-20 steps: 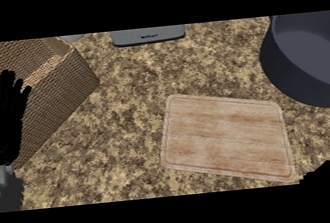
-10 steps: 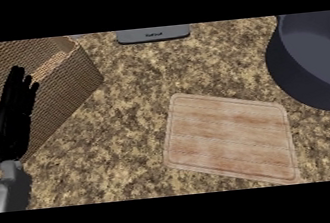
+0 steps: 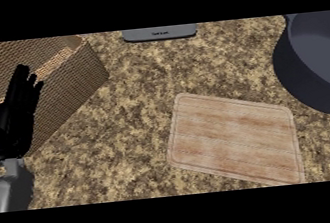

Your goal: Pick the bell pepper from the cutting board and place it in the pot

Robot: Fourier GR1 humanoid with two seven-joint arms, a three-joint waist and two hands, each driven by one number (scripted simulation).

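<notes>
At lower left, left hand [image 3: 16, 117] rests fingers-up and straight, holding nothing, overlapping a woven-looking brown box [image 3: 60, 68]. Right hand not in frame. Speckled granite bench [image 3: 138, 111] is bare between box and cutting board [image 3: 234, 137]: good room there. Board is pale wood grain, rounded rectangle, slightly rotated, lower edge near frame bottom. Bell pepper doesn't show on it or anywhere else. Dark grey round pot [image 3: 319, 63] cut off by right edge, just beside board's upper right corner. Flat grey object [image 3: 159, 32] at top edge.
</notes>
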